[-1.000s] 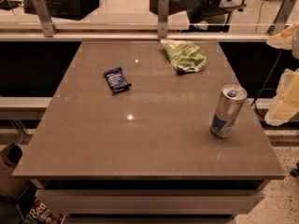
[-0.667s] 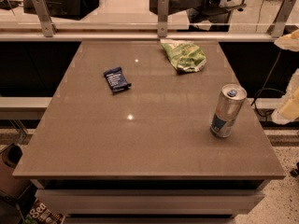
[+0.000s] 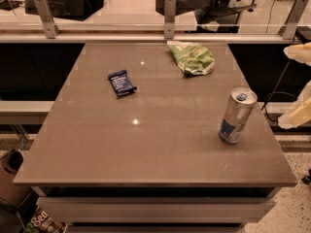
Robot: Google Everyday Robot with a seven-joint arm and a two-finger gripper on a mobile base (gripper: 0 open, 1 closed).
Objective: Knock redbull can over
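The redbull can (image 3: 236,115), slim and silver with blue panels and a blue tab, stands upright on the brown table (image 3: 146,144) near its right edge. My gripper (image 3: 298,84) is at the right edge of the view, beyond the table's right side and to the right of the can, not touching it. Two pale fingers show, an upper one (image 3: 299,52) and a lower one (image 3: 295,114), set well apart with nothing between them. The rest of the arm is out of view.
A small dark blue snack bar wrapper (image 3: 121,83) lies at the table's middle left. A green chip bag (image 3: 192,58) lies at the back, right of centre. A glass rail with metal posts (image 3: 169,16) runs behind the table. A dark cable (image 3: 273,93) hangs at right.
My gripper has moved slightly down and right along the picture's right edge. The can, wrapper and chip bag have not moved.
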